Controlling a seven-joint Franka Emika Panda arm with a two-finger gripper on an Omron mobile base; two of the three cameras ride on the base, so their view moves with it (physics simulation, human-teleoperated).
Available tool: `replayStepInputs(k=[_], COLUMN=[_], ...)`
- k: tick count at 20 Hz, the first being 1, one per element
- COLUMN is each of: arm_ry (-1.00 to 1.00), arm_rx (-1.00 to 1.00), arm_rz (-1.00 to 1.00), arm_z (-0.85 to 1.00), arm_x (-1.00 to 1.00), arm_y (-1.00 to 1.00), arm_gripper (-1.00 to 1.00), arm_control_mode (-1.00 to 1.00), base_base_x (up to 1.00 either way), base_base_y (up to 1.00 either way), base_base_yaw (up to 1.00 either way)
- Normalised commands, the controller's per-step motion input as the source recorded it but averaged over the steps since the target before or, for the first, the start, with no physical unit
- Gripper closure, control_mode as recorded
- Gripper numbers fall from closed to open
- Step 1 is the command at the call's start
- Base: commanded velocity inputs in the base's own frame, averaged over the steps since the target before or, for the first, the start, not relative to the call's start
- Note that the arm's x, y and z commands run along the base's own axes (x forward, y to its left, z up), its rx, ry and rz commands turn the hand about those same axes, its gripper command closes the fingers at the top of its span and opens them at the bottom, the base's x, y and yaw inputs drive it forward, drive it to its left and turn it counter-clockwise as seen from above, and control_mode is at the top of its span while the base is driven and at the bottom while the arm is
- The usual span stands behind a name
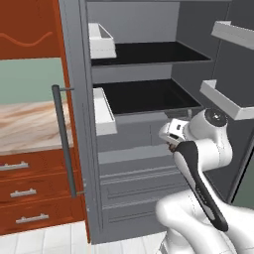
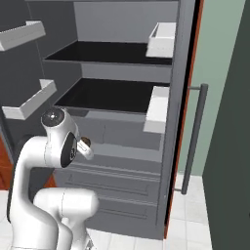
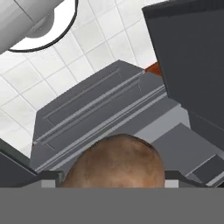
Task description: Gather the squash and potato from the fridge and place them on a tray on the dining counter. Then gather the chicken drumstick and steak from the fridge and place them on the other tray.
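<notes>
Two fingertips of the gripper (image 3: 113,183), spread wide, clasp the brown potato (image 3: 114,162) before the open fridge (image 1: 144,119).

Inventory as recorded:
- One fridge (image 1: 149,74), standing open.
- Two black shelves (image 1: 149,52) inside.
- Four white door bins (image 1: 101,39), two per door.
- Two drawers (image 1: 134,186) below.
- One potato (image 3: 116,162).
- Two bar handles (image 1: 64,141).

Open fridge (image 1: 149,74), black shelves (image 1: 144,96)
</notes>
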Motion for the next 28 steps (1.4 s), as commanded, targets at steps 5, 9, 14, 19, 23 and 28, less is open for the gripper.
replayStepInputs(k=[5, 9, 14, 19, 23, 28], arm_ry=[0.00, 0.00, 0.00, 0.00, 0.00, 0.00], arm_rx=[0.00, 0.00, 0.00, 0.00, 0.00, 0.00], arm_rz=[0.00, 0.00, 0.00, 0.00, 0.00, 0.00], arm_z=[0.00, 0.00, 0.00, 0.00, 0.00, 0.00], arm_x=[0.00, 0.00, 0.00, 0.00, 0.00, 0.00], arm_y=[0.00, 0.00, 0.00, 0.00, 0.00, 0.00], arm_gripper=[1.00, 1.00, 1.00, 1.00, 1.00, 1.00], arm_control_mode=[1.00, 1.00, 1.00, 1.00, 1.00, 1.00], base_base_x=[-0.59, -0.63, -0.53, -0.35, -0.12, 0.00], base_base_y=[0.00, 0.00, 0.05, 0.27, 0.30, 0.34], base_base_yaw=[0.07, 0.16, 0.21, 0.31, 0.36, 0.40])
